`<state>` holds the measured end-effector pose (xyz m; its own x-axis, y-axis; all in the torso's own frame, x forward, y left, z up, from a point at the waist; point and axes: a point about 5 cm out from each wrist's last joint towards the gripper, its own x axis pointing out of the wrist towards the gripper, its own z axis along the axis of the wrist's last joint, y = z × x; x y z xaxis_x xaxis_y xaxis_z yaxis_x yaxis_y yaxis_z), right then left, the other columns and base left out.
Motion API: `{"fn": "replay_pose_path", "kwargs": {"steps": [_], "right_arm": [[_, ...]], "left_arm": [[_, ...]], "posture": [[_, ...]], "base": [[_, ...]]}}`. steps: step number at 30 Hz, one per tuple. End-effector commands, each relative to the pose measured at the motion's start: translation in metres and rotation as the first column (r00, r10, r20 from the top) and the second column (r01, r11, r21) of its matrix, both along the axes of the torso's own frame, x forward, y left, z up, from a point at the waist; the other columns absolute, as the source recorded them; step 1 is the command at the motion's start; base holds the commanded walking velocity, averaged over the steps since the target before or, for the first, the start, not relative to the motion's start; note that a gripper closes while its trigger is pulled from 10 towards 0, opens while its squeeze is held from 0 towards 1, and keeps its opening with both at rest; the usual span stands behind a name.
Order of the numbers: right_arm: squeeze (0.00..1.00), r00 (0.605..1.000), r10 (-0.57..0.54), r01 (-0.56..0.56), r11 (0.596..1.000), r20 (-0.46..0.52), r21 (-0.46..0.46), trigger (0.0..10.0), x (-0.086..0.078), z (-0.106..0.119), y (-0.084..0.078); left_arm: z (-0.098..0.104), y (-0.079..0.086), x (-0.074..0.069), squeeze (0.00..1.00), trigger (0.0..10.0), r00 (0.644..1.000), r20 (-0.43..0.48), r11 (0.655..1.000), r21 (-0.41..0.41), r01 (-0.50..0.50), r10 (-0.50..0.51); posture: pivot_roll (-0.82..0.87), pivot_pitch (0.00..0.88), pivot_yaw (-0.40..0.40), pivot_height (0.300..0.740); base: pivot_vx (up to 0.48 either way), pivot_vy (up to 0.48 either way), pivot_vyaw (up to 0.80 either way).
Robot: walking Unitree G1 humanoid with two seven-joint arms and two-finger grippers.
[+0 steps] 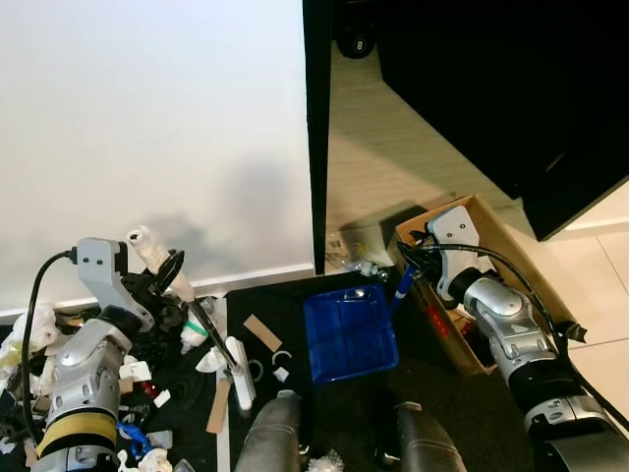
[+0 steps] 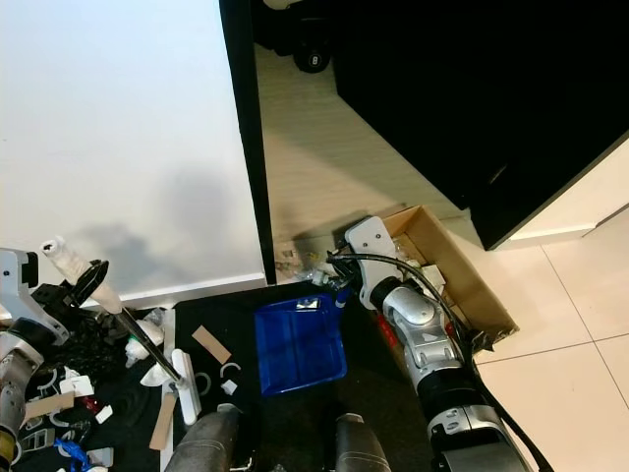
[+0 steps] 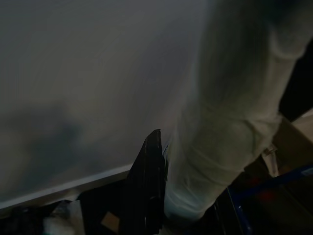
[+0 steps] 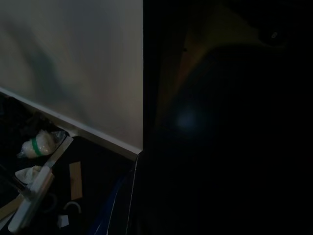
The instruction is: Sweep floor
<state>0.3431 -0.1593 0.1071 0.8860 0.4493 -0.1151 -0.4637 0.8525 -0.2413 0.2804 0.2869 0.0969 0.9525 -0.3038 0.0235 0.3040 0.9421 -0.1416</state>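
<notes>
Left gripper: the left gripper (image 1: 169, 273) is clamping its black fingers around the white handle of a small broom (image 1: 211, 334), just beside the white wall.
Broom: it is slanting down from the gripper, its dark shaft running to a white head (image 1: 239, 372) that is lying on the black mat.
Right gripper: the right gripper (image 1: 408, 264) is reaching down to the thin blue handle of the dustpan (image 1: 348, 332); the fingers seem to be closing on that handle, though this spot is small and shadowed, so I cannot tell for certain.
Dustpan: the blue tray is sitting flat on the black mat (image 1: 295, 295), to the right of the broom head and well apart from it.
Debris: a brown cardboard strip (image 1: 261, 332), small white curved bits (image 1: 282, 358) and a small flat white scrap (image 1: 210, 361) are lying on the mat between broom head and dustpan.
Box: an open cardboard box (image 1: 489, 228) is standing on the pale floor just beside the right arm.
Clutter: a heap of white and dark litter (image 1: 138, 374) is spreading under the left arm.
Wrist views: both are looking very dark; the right one is showing the wall, broom head and scraps faintly.
</notes>
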Motion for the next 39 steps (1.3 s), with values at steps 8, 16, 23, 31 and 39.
{"fn": "replay_pose_path", "kwargs": {"steps": [8,16,23,31,39], "right_arm": [[0.0,0.994,-0.047,0.052,0.998,-0.098,0.048,10.0,-0.009,-0.024,-0.003],[0.0,0.992,-0.059,0.067,0.995,-0.11,0.074,10.0,-0.011,-0.03,0.0],[0.0,0.993,-0.062,0.07,0.995,-0.101,0.075,10.0,-0.009,-0.028,-0.001],[0.0,0.993,-0.067,0.075,0.995,-0.097,0.072,10.0,-0.011,-0.029,-0.004],[0.0,0.993,-0.061,0.069,0.995,-0.097,0.079,10.0,-0.011,-0.029,-0.001]], "left_arm": [[-0.012,-0.033,0.0,0.0,10.0,0.992,0.005,0.969,-0.211,0.127,-0.128],[-0.003,-0.044,0.005,0.0,10.0,0.99,0.058,0.955,-0.262,0.136,-0.125],[0.008,-0.063,0.007,0.0,10.0,0.972,0.096,0.925,-0.298,0.234,-0.215],[0.04,-0.043,0.003,0.0,10.0,0.946,0.126,0.94,-0.13,0.314,-0.299],[0.062,-0.012,-0.002,0.0,10.0,0.953,0.13,0.962,0.023,0.272,-0.273]], "posture": [[0.21,0.245,0.014,0.74],[0.21,0.238,0.03,0.74],[0.21,0.24,0.04,0.74],[0.22,0.247,0.044,0.74],[0.24,0.255,0.038,0.74]], "base": [[0.0,0.0,0.0],[0.0,0.0,0.0],[0.0,0.0,0.0],[0.0,0.0,0.0],[0.0,0.0,0.0]]}}
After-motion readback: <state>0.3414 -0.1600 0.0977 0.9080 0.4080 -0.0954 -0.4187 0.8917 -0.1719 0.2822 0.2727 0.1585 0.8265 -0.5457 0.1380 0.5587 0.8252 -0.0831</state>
